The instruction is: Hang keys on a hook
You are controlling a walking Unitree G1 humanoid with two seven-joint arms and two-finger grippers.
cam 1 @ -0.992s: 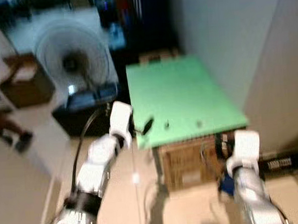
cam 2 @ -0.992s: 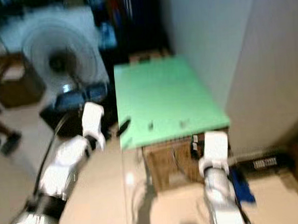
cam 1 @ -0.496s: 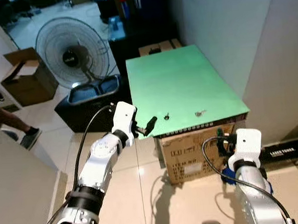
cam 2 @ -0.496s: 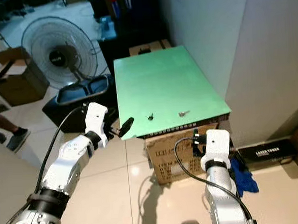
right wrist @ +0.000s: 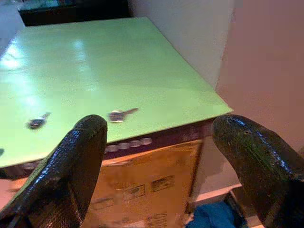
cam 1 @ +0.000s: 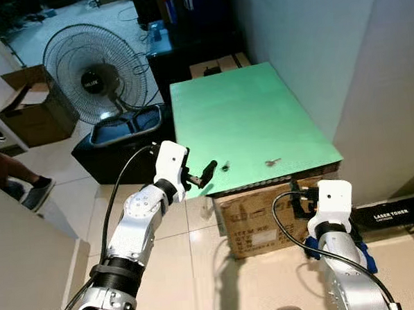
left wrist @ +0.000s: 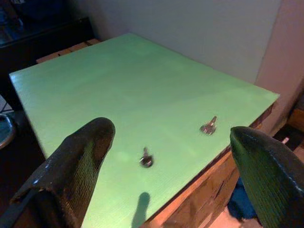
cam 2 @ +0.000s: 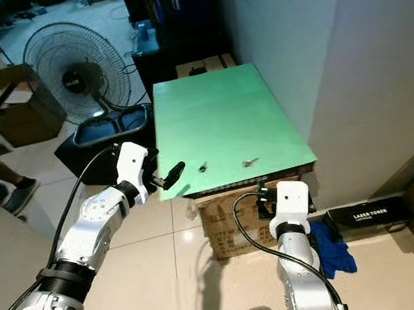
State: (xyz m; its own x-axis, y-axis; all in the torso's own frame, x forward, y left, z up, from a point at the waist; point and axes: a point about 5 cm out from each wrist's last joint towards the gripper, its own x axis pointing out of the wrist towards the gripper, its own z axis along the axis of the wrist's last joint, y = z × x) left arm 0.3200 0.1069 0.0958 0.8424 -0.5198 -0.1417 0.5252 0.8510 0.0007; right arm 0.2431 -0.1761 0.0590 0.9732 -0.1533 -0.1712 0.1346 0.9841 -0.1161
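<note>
Head views: two keys, one and another, lie apart near the front edge of the green table. Left gripper hovers at the table's 7 o'clock corner.

Left wrist view: fingers spread wide, nothing held.

Right wrist view: right gripper wide open, higher than the table edge.

Step judged: approach before pickup. Next: descend on one key. No hook seen.

Board: plain light green. 2 keys: silver. Box: brown cardboard. Fan: black. Cloth: blue.
</note>
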